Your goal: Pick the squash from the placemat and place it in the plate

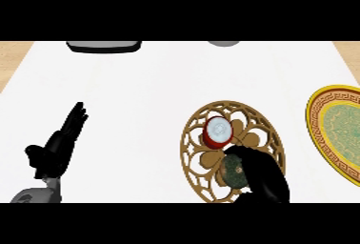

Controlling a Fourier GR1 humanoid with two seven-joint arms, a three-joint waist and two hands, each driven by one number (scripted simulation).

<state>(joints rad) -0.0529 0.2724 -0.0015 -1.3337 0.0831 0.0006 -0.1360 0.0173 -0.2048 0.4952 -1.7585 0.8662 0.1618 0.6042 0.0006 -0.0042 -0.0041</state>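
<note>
Desk (155,86): white top, spanning nearly the full width of the head view. Tan wood-toned strips visible at the far left and far right corners beyond its edges.

Red-rimmed round object (218,130): white-grey face, tilted, in the upper half of the openwork mat.

Far edge, left of centre: dark tray-like object (104,46) with grey inside, partly cut off.

Far edge, right of centre: small grey rounded object (224,43), mostly cut off; identity unclear.

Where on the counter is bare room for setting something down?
Bare white counter lies between the resting left hand and the placemat, also toward the far edge. The placemat is crowded: a red object, the squash and the right hand.
</note>
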